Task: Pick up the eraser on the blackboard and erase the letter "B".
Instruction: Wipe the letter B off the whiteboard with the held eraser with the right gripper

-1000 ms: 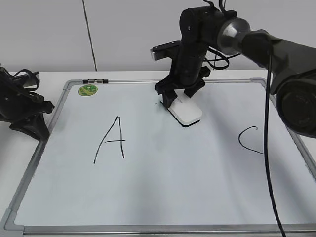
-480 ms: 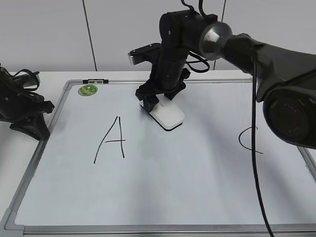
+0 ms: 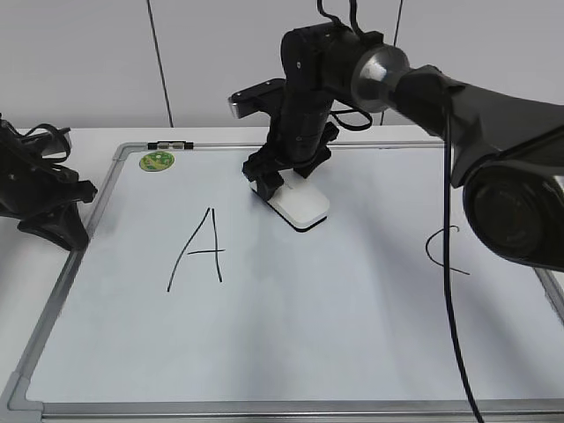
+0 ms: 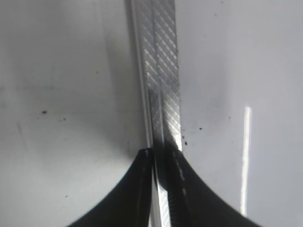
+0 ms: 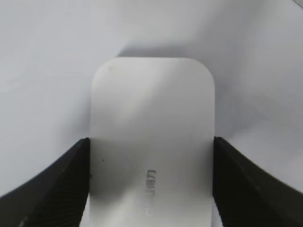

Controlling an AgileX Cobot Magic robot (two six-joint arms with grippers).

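Eraser [image 3: 300, 208] clamped between jaws of right gripper [image 3: 284, 181], pressed flat on whiteboard [image 3: 291, 352] right of "A" [image 3: 201, 249] (upper middle). Left gripper [image 4: 161, 156] parked over frame, jaws nearly closed, nothing held.

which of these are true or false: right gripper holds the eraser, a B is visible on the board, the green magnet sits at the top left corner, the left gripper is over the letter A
1. The right gripper is shut on the eraser. True.
2. A letter B shows on the whiteboard. False: only the letter A and the letter C are visible.
3. The green magnet sits near the board's top left corner. True.
4. The left gripper is over the A. False: it sits at the board's left frame edge.
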